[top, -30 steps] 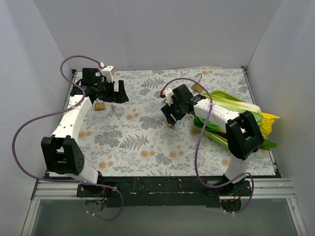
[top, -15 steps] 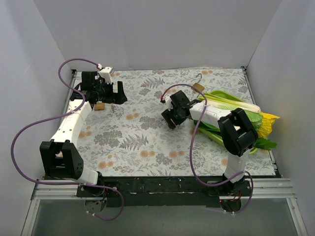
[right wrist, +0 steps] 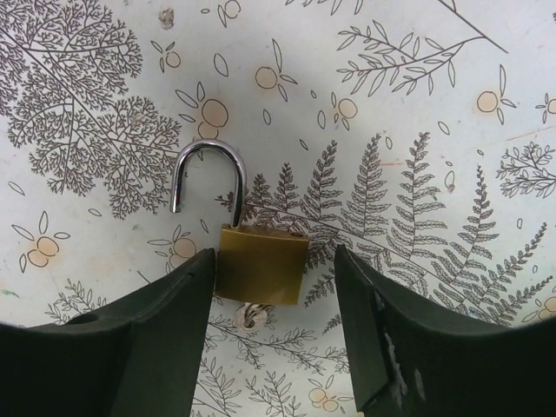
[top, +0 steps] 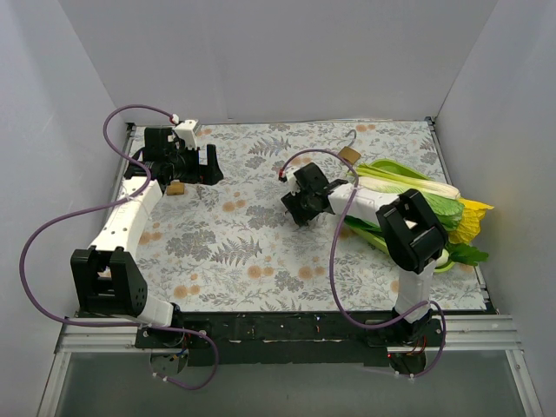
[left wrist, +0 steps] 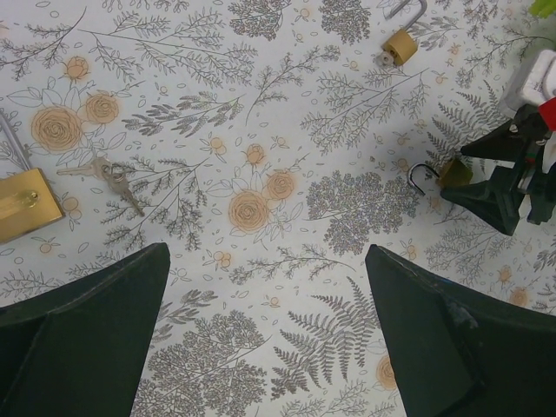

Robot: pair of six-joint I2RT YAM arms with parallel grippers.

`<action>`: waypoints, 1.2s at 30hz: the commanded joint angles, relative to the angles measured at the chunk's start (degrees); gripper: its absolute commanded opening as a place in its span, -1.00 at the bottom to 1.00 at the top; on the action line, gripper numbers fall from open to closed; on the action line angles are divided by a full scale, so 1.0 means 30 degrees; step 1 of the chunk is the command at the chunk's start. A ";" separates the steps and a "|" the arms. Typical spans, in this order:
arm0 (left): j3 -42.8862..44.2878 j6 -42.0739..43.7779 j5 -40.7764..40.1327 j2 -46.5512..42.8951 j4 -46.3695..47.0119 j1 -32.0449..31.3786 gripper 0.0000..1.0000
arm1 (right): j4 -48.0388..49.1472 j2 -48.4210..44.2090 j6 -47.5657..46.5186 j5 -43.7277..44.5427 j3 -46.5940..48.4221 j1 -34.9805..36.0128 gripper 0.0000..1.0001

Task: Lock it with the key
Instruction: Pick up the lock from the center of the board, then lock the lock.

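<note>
In the right wrist view a small brass padlock (right wrist: 261, 265) lies on the floral cloth with its steel shackle (right wrist: 207, 169) swung open and a key (right wrist: 250, 317) in its base. My right gripper (right wrist: 272, 282) is open and straddles the lock body. The left finger (right wrist: 174, 321) is against its side and the right finger (right wrist: 373, 321) stands clear. This lock also shows in the left wrist view (left wrist: 452, 174). My left gripper (left wrist: 268, 261) is open and empty over bare cloth. A bigger brass padlock (left wrist: 26, 204) and loose keys (left wrist: 113, 178) lie to its left.
A third padlock (top: 349, 155) lies near the back of the cloth, also in the left wrist view (left wrist: 401, 43). A green tray of leafy vegetables (top: 417, 187) sits at the right under the right arm. White walls enclose the table (top: 261, 261).
My right gripper has moved down, and now sits around the small padlock. My left gripper has barely moved.
</note>
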 commanded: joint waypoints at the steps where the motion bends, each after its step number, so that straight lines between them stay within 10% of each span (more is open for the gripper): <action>1: -0.0015 0.0246 -0.0178 -0.0670 0.0372 0.0040 0.96 | 0.0323 0.0496 0.0120 0.0513 -0.0311 0.0224 0.12; 5: 0.0189 0.0246 0.0055 -0.0582 0.0227 0.0040 0.96 | -0.0377 0.0526 -0.0083 0.0046 -0.0049 0.0254 -0.27; 8: 0.1035 0.0421 0.1574 -0.0027 -0.0823 0.0040 0.96 | -0.1137 0.0204 -0.0843 -0.0482 0.0505 0.0225 -0.97; 26: -0.0393 0.4349 1.8242 -0.0287 -0.3322 0.0011 0.96 | -0.5971 -0.6358 -0.5506 -1.3514 0.4576 0.0079 -0.97; 36: -0.2417 0.1743 1.7577 -0.2164 0.0283 -0.2710 0.36 | -0.6883 -0.7031 -0.5474 -1.3259 0.5518 0.0605 -0.97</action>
